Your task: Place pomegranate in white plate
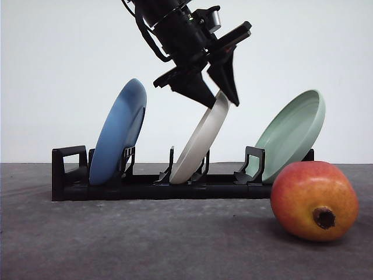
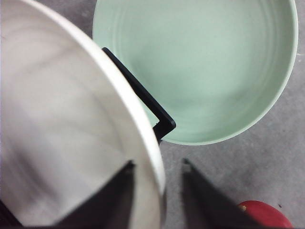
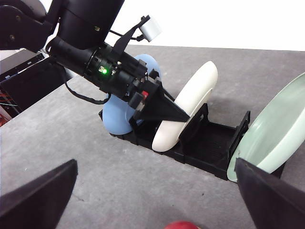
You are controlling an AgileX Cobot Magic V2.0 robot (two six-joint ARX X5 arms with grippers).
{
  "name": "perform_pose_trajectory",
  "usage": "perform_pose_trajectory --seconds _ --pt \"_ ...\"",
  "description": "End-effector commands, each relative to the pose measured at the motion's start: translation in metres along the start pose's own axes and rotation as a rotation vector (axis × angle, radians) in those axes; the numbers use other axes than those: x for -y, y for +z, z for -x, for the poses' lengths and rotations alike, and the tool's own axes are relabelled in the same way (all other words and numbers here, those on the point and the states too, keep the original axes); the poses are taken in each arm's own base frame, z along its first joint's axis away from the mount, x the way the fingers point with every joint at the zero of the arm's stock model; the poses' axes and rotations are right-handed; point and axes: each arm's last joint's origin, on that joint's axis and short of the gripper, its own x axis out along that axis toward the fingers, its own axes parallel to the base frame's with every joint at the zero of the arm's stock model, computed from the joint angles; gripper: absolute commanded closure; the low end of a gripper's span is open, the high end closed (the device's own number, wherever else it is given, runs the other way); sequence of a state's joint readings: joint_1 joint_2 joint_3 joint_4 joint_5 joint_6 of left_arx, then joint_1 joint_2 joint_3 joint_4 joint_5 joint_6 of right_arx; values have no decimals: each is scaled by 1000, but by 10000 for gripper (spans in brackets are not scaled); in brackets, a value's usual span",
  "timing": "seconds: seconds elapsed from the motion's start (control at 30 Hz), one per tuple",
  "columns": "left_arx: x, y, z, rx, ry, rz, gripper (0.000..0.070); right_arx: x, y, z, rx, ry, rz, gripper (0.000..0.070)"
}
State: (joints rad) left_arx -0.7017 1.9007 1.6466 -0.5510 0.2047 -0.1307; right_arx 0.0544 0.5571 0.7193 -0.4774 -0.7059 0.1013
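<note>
Black dish rack (image 1: 145, 188) sits far across the grey table (image 1: 116, 245), holding three tilted plates: blue plate (image 1: 119, 131) left, white plate (image 1: 204, 139) centre, pale green plate (image 1: 294, 131) right. Left gripper (image 1: 224, 98) straddles the white plate's top rim, jaws apart. Right gripper (image 3: 157, 200) spread wide. Pomegranate (image 1: 315, 200) rests near right on the table.
</note>
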Motion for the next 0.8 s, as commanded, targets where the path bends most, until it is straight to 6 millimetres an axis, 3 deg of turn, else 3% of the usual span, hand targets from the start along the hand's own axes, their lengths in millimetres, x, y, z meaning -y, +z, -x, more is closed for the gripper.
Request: perform_pose_trajectory --seconds 0.0,0.13,0.27,0.53,0.77 --pt "5 5 -3 14 -7 -22 700 -2 6 2 19 6 15 28" --pt "6 6 -2 15 -17 -19 700 -2 6 2 19 6 15 28" --pt "10 10 12 50 -33 -7 700 -2 6 1 19 6 14 28" --pt "40 18 73 144 -79 -61 700 -2 6 1 19 5 15 28" --pt "80 -6 132 47 -128 -179 700 -2 6 1 19 5 14 28"
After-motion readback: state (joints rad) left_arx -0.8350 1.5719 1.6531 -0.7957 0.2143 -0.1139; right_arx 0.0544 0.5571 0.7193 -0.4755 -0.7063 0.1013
